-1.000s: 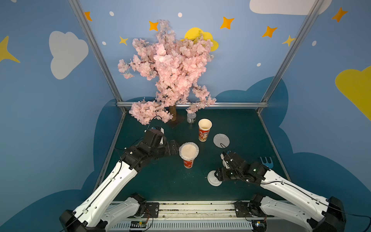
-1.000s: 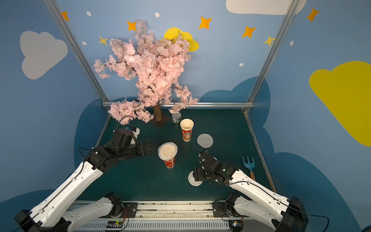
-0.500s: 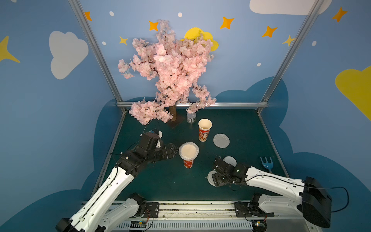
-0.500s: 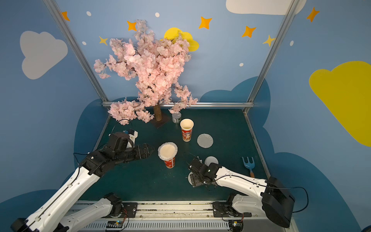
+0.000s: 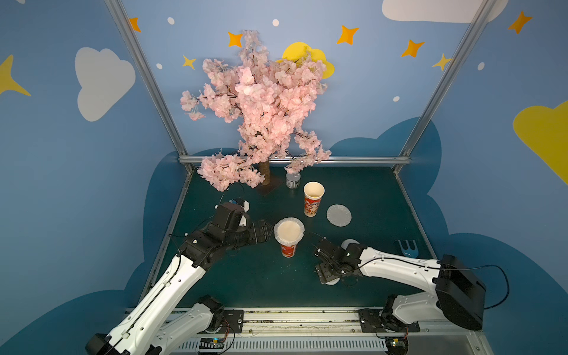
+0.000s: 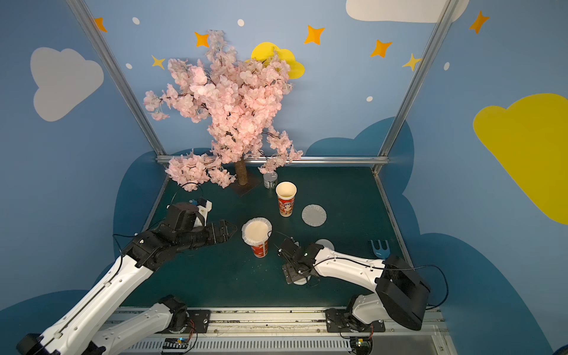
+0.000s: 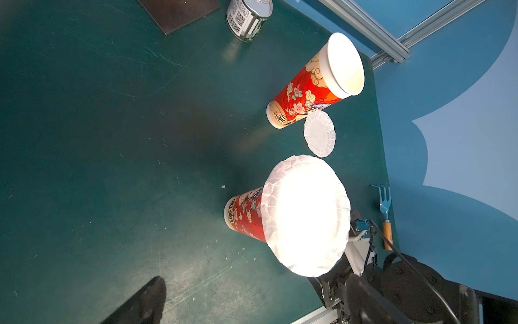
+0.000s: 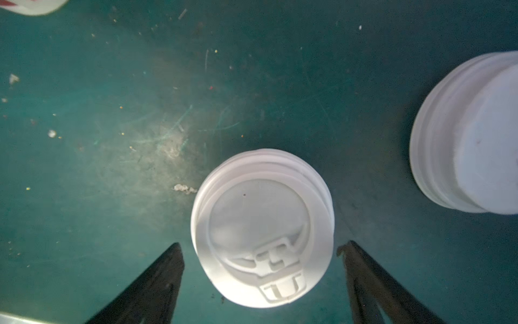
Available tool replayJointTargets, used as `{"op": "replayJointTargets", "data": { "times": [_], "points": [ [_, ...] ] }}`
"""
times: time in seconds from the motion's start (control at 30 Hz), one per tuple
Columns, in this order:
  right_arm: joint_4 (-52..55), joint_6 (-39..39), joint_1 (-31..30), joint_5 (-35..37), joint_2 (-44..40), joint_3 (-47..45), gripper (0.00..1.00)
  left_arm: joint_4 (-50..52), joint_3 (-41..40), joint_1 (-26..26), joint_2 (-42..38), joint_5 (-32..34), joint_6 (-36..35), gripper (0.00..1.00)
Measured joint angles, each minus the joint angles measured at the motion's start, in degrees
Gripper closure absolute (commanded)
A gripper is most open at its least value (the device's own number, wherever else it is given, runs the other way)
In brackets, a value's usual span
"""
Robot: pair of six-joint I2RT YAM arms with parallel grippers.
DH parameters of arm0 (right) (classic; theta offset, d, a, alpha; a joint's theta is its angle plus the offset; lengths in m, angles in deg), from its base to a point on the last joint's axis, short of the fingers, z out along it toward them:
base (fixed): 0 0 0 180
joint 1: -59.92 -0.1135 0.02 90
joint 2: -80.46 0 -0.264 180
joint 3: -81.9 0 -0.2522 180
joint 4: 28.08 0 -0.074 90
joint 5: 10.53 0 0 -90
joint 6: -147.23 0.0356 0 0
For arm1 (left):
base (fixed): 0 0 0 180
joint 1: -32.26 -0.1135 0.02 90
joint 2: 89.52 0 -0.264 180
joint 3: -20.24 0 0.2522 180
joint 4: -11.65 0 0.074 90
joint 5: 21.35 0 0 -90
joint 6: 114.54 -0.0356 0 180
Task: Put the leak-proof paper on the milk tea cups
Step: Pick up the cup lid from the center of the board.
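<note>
On the green desk (image 5: 368, 190), near its middle: one milk tea cup (image 5: 288, 250), upright, capped with a sheet of leak-proof paper (image 5: 289, 231) lying flat across the mouth, crinkled edge overhanging the rim all round. Further toward the back edge, just in front of the small grey can (image 5: 293, 180): second milk tea cup (image 5: 313, 201), upright, mouth uncovered. Just beside that cup's foot, on the side toward the right edge: second paper sheet (image 5: 338, 215), flat on the desk (touching the cup or not, hard to say from the left wrist view).

Left gripper (image 5: 266, 232) level with the covered cup's rim, on the side toward the left edge. Fingers spread wide, holding nothing, close to the paper's edge in both top views, clear of the cup in the left wrist view.

Right gripper (image 8: 260, 248) toward the front edge, on the right-edge side of the covered cup, pointing down over a white domed lid (image 8: 263, 230). Fingers (image 8: 157, 280) parted wider than the lid, one on each side, a strip of desk showing between each and the lid's rim, nothing gripped. Another white lid (image 5: 350, 244) near it, partly hidden behind the right arm. Blue fork-like tool (image 5: 407, 248) by the right edge. Pink blossom tree (image 5: 261, 107) at the back edge, beside the can.
</note>
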Motion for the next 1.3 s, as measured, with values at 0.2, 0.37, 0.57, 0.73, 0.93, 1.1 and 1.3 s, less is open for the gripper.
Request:
{"op": "replayJointTargets", "data": {
  "times": [0.2,0.37,0.57,0.73,0.93,1.1,1.3],
  "points": [
    [0.0,0.4,0.0,0.0,0.3,-0.1,0.12,-0.1,0.0,0.0,0.0,-0.2,-0.4,0.0],
    [-0.5,1.0,0.0,0.0,0.2,-0.9,0.11,-0.2,0.0,0.0,0.0,-0.3,-0.4,0.0],
    [-0.7,1.2,0.0,-0.2,0.3,-1.6,0.12,-0.3,0.0,0.0,0.0,-0.5,-0.4,0.0],
    [-1.4,1.5,0.0,-0.2,0.6,-1.7,0.13,-0.3,0.0,0.0,0.0,-0.7,-0.4,0.0],
    [-1.7,1.7,0.0,-0.2,0.9,-2.0,0.15,-0.3,0.0,0.0,0.0,-0.7,-0.4,0.0],
    [-2.0,1.9,0.0,-0.3,1.2,-2.1,0.18,-0.3,0.0,0.0,0.0,-0.9,-0.4,0.0],
    [-1.8,2.1,0.0,-0.2,1.2,-2.1,0.21,-0.3,0.0,0.0,-0.2,-0.9,-0.4,0.0]
  ]
}}
